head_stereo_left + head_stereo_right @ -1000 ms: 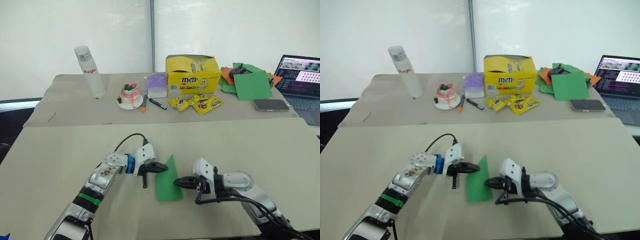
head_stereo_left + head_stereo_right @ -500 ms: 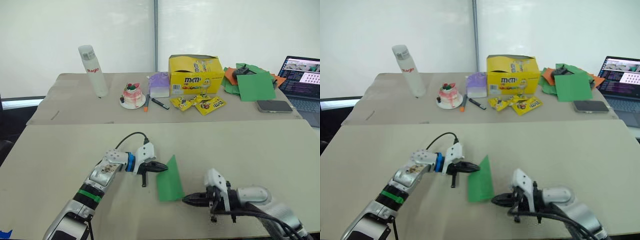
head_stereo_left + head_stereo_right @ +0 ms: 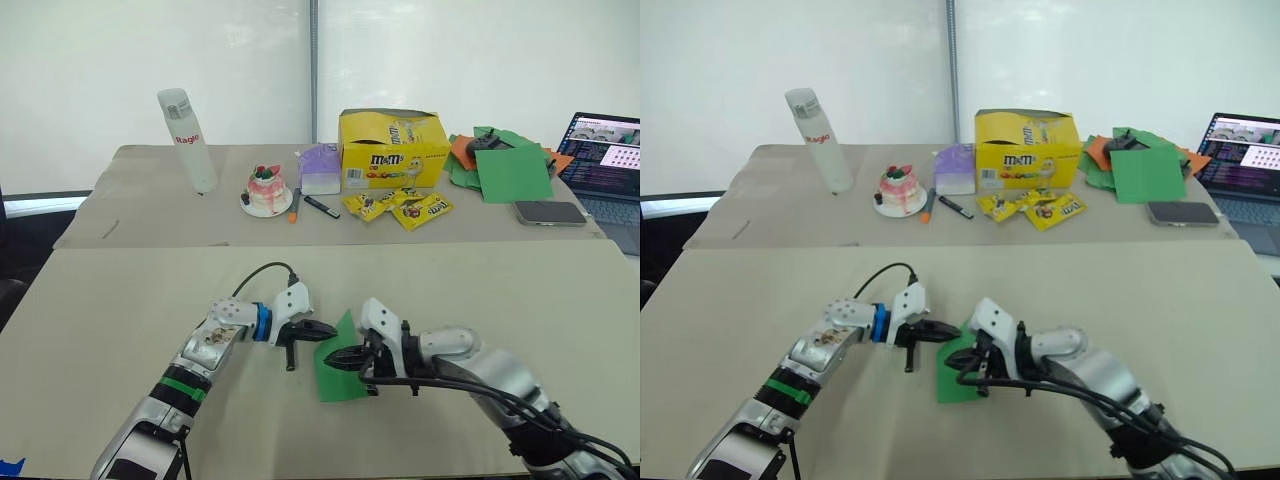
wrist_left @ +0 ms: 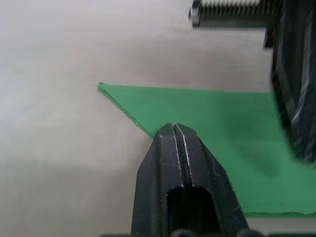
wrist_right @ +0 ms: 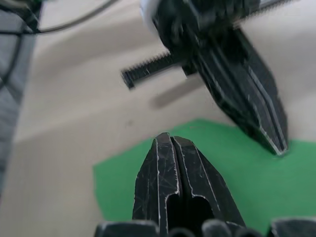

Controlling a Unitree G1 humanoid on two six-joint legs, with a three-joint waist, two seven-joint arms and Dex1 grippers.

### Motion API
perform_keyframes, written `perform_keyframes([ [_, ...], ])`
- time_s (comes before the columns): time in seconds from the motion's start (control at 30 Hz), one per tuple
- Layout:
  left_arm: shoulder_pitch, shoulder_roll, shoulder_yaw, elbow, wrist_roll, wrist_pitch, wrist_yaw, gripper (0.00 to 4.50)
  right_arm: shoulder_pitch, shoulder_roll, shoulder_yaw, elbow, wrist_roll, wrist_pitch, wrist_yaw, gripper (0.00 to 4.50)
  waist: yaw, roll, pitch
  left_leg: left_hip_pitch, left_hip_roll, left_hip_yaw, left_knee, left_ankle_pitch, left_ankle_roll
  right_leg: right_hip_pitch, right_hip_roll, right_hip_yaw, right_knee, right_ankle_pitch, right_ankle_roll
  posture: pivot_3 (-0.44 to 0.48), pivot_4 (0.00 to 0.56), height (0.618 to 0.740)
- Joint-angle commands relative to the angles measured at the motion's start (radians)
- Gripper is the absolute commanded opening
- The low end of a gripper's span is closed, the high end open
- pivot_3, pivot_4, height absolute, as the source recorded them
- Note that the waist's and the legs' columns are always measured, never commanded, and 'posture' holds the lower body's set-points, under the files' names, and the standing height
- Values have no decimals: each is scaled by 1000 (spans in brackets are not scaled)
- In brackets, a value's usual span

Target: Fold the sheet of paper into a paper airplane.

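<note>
The sheet of paper (image 3: 341,380) is a bright green folded wedge lying on the near table between my two arms. My left gripper (image 3: 332,328) is shut, and its tip (image 4: 174,127) rests on the paper's slanted left edge (image 4: 217,113). My right gripper (image 3: 331,358) is shut too; it reaches in from the right and its tip (image 5: 170,137) is over the green surface (image 5: 121,190), close to the left gripper's fingers (image 5: 266,123). Whether the right tip touches the paper I cannot tell. Nothing is held between either pair of fingers.
On the far table stand a white bottle (image 3: 187,140), a small cake (image 3: 266,190), a purple pack (image 3: 318,170), a yellow candy box (image 3: 392,150) with candy packets (image 3: 405,207), a heap of green and orange sheets (image 3: 505,165), a phone (image 3: 545,211) and a laptop (image 3: 605,160).
My right gripper has moved a little from beside the green paper's right edge up and left over the paper, close to the left gripper. The left gripper stayed on the paper's edge.
</note>
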Motion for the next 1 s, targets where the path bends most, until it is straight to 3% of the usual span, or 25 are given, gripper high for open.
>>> perform_keyframes([
  [0.03,-5,6,-18,22,15,-20,-32,0,9,-10,30,54,-89,-30,-37,28,0,0,0,0,0,0,0,0,0,0,0,0,0,0,0,0,150,740],
  [0.23,-137,-90,-1,174,58,-33,71,0,43,-22,23,35,-108,10,-47,28,7,0,-1,1,0,-1,2,0,0,2,0,-2,-1,0,0,0,150,740],
  [0.57,-250,-150,14,316,87,-106,79,0,60,-21,8,7,-104,36,-71,28,0,0,0,0,-1,-1,2,0,0,1,1,-2,-1,0,0,0,150,740],
  [0.8,-157,-81,61,151,-11,-81,-37,0,50,-11,3,30,-100,35,-65,28,-4,0,-1,0,0,-1,2,0,0,1,1,-1,-1,0,0,0,150,740],
  [1.0,-8,-10,15,16,5,-56,-81,0,29,11,3,69,-106,32,-60,28,-6,1,-1,1,1,-1,2,0,0,1,1,-1,0,0,0,0,150,740],
])
